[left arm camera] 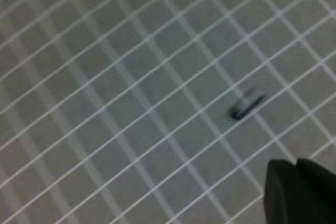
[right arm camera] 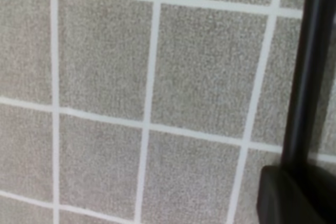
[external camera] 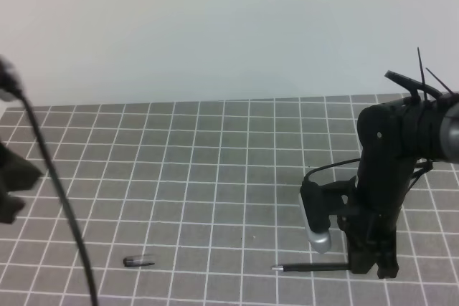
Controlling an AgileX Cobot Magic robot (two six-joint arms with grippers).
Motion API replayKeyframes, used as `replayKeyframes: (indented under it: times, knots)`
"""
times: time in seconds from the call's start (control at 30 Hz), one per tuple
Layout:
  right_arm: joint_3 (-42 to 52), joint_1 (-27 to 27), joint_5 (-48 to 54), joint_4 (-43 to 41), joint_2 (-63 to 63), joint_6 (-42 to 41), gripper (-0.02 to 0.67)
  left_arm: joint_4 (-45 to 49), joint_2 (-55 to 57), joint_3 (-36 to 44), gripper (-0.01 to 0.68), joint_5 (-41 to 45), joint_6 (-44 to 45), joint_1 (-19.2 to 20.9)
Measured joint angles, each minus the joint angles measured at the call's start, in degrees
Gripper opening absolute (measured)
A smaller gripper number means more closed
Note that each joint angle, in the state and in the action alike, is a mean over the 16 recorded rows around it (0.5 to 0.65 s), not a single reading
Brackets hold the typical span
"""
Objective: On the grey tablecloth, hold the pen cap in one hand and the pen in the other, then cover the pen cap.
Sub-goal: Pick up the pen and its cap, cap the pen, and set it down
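Right fingers clamp one pen; left fingers closed, empty; one pen cap on grey tablecloth

Right gripper is down on the grey tablecloth, jaws clamped on the pen, silver tip pointing left. Pen cap lies alone, well apart to the left.

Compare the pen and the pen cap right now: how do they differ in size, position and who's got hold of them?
The pen is long and thin with a silvery tip; the pen cap is short and stubby. The pen lies at lower right, its rear end in the shut right gripper; the cap lies free at lower left, untouched, with the shut left gripper apart from it. Both are dark and lie flat on the grey tablecloth.
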Motion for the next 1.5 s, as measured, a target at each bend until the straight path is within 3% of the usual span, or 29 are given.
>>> replayKeyframes:
  times: [0.2, 0.57, 0.73, 1.5]
  knots:
    - [0.00, 0.00, -0.64, 0.03, 0.00, 0.06, -0.003, -2.17, 11.10, -0.92, 0.061, -1.90, 7.57, -3.20]
    - [0.00, 0.00, 0.76, 0.15, 0.00, 0.20, -0.003, 5.66, 26.41, -1.14, 0.394, -8.18, 14.04, -11.98]
    - [0.00, 0.00, 1.90, 0.15, 0.00, 0.35, -0.003, 8.32, 32.12, -1.10, 0.479, -8.63, 18.15, -14.10]
    - [0.00, 0.00, 1.52, 0.04, 0.00, 0.56, -0.004, 10.22, 43.17, -0.96, 0.409, -9.12, 33.60, -15.09]
